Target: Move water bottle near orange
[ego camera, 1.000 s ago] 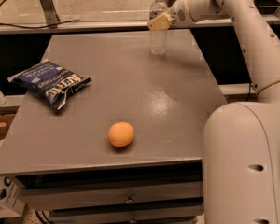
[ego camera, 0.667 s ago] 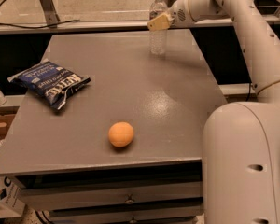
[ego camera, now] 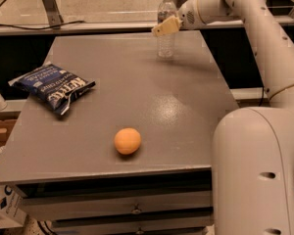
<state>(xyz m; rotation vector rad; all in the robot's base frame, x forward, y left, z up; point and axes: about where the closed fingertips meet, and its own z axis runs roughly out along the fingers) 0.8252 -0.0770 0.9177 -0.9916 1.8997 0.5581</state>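
Observation:
The water bottle point(ego camera: 166, 45) is clear with a white cap and stands upright near the far edge of the grey table point(ego camera: 186, 97), right of centre. My gripper point(ego camera: 164, 26) reaches in from the upper right and is at the bottle's upper body, covering part of it. The orange point(ego camera: 127, 141) lies near the table's front edge, far from the bottle and towards me.
A blue chip bag point(ego camera: 54, 88) lies on the left side of the table. My white arm and base point(ego camera: 259, 170) fill the right of the view. Drawers point(ego camera: 132, 209) sit under the tabletop. A rail and floor lie beyond the far edge.

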